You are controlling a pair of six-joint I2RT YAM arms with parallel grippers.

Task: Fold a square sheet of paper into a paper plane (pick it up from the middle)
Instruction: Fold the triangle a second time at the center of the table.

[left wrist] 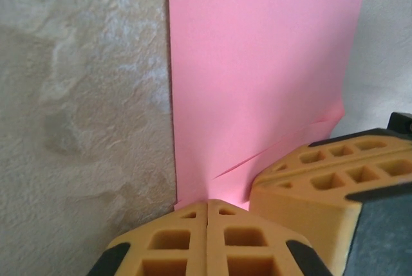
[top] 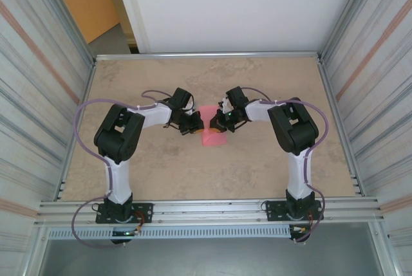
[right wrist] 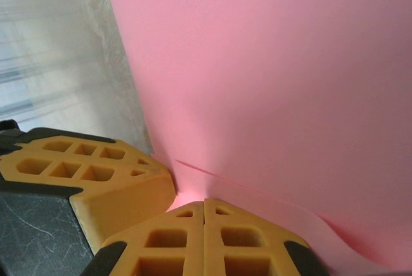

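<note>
While the left gripper [top: 195, 125] at 9 o'clock and right gripper [top: 217, 121] at 3 o'clock pinch the paper [top: 212, 137], few creases show. Most folding likely remains.

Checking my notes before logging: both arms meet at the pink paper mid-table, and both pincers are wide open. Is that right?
No: the pincers are shut, not open. The left wrist view shows the left pincer with its fingers pressed together at the pink paper, and the right wrist view shows the same for the right pincer. The rest holds.
</note>
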